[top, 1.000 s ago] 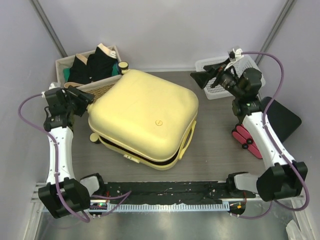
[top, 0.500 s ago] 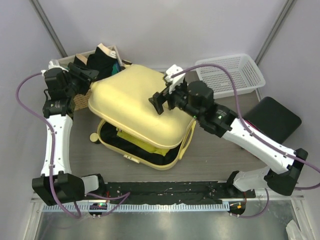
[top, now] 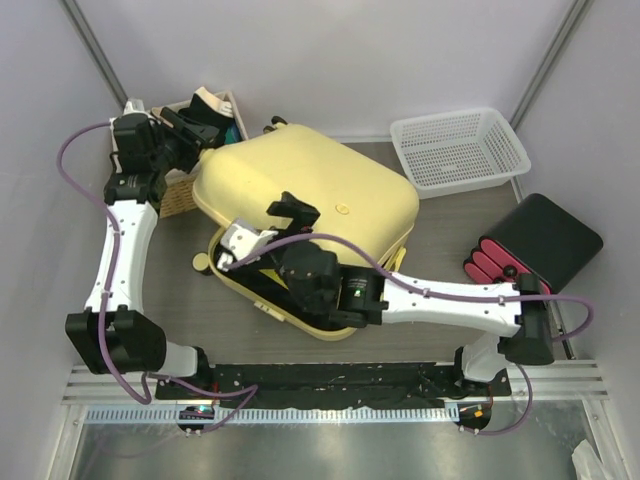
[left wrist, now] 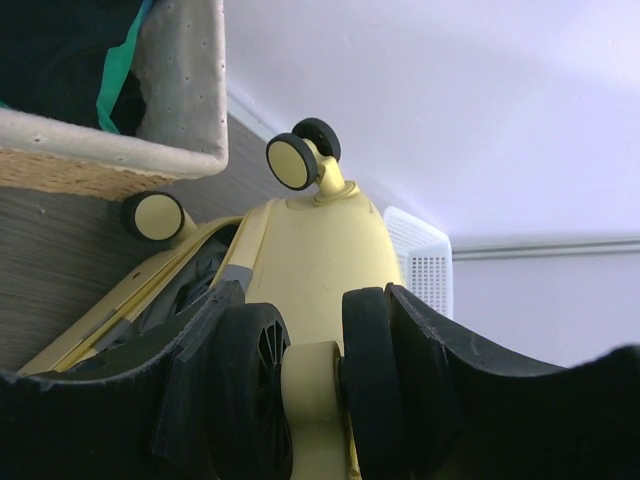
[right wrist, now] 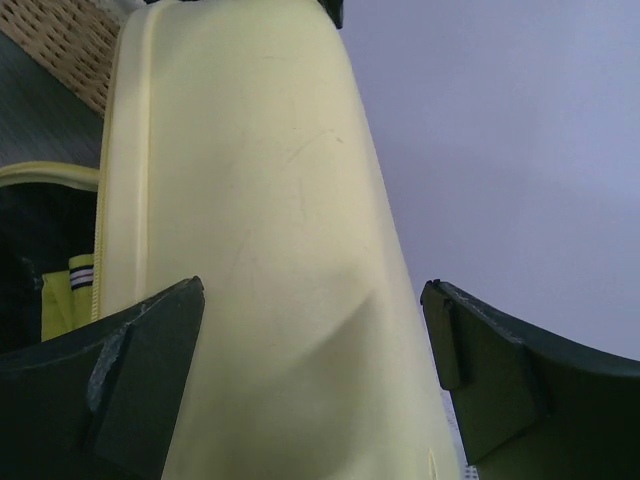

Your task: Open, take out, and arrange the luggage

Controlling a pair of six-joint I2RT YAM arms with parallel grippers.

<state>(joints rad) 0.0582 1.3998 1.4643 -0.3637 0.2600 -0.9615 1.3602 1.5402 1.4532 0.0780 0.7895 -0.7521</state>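
While the luggage (top: 320, 190) sits at the middle of the counter (top: 440, 230) with its pale-yellow lid tipped up off the lower shell, both arms are on it from opposite sides. From its base at the lower left of the overhead view, the left arm rises along the left edge, then bends at the wrist toward the case's upper-left corner. Its claw (left wrist: 312, 300) is part closed around a black twin wheel (left wrist: 260, 380) on that corner, one finger pressed against each outer face. Two more wheels (left wrist: 295, 162) stand up behind it, beside the wicker basket (top: 180, 195) of dark clothes.

From the lower right, the right arm lies low and stretched out leftward across the front of the case, its wrist over the open gap. Its claw (top: 262, 225) is spread fully wide and holds nothing. In the wrist view the lid's curved shell fills the space between the fingers (right wrist: 140, 350); whether they touch it cannot be told. Something yellow-green (right wrist: 65, 290) shows inside the dark lining.
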